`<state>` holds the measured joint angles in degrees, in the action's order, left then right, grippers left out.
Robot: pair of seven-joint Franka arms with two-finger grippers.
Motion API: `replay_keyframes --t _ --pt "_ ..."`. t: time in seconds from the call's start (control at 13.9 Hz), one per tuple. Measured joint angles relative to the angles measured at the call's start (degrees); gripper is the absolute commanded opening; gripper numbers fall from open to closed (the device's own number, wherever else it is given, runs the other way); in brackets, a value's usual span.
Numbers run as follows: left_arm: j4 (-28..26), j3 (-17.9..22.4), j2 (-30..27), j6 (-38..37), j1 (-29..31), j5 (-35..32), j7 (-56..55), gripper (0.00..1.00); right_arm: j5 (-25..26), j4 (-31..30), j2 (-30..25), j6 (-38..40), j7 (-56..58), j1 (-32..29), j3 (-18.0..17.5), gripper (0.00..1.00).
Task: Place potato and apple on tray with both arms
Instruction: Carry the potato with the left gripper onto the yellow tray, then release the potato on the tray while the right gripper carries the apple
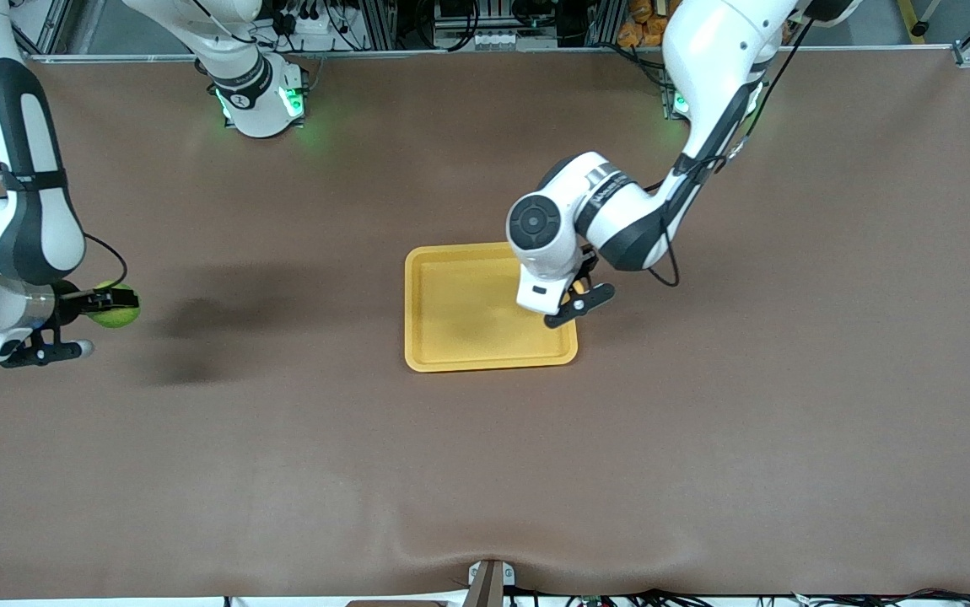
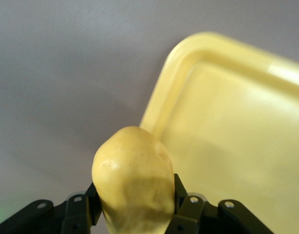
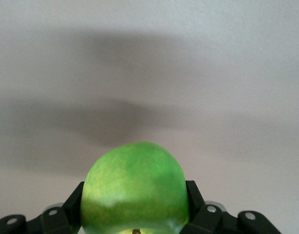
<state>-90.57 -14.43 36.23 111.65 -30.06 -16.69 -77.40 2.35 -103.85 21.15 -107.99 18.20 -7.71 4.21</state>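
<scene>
At the middle of the worktop you have the tray (image 1: pixel 460 308), a yellow-orange rectangle with a raised rim lying flat on the brown table (image 1: pixel 485 472), with nothing resting in the part of it you can see. Over the tray's corner toward the left arm's end and the robots' edge, the left gripper (image 1: pixel 579 291) hangs from its bent arm. From the front view you get almost nothing of what it carries, only a sliver of yellow beside the wrist, probably the potato. The left wrist view settles it: the potato (image 2: pixel 133 183) sits pinched between the two black fingers (image 2: pixel 186 217), closed against its sides, with the tray's rounded corner and rim (image 2: pixel 188 53) below and bare table beside it.

At the right arm's end of the worktop, close to that side edge and about midway between the front and the robots' edge, the right gripper (image 1: pixel 105 305) is up above bare table, well apart from the tray. Here the front view does show you the load: the apple (image 1: pixel 116 305), bright yellow-green, showing past the fingers. The right wrist view adds the grip itself, the fingers (image 3: pixel 197 214) closed on either side of the apple (image 3: pixel 134 190), its dark stem dimple turned toward the camera, and a soft shadow on the table beneath.
</scene>
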Motion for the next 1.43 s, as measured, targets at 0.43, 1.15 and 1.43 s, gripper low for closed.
replay_keyframes --t 0.43,1.15,1.43 --pt "3.31 0.24 5.08 2.97 -2.81 -8.41 -11.57 0.00 -5.21 0.54 0.22 0.22 -9.59 7.08 -0.03 0.00" --pt "3.87 0.41 6.78 3.09 -2.75 -8.60 -11.71 1.00 -7.81 0.80 0.91 0.25 -24.66 16.73 -0.05 0.00" --pt "4.85 0.45 6.41 1.97 -2.17 -8.36 -10.29 1.00 -10.71 0.82 0.98 0.96 -28.65 19.46 -0.03 0.00"
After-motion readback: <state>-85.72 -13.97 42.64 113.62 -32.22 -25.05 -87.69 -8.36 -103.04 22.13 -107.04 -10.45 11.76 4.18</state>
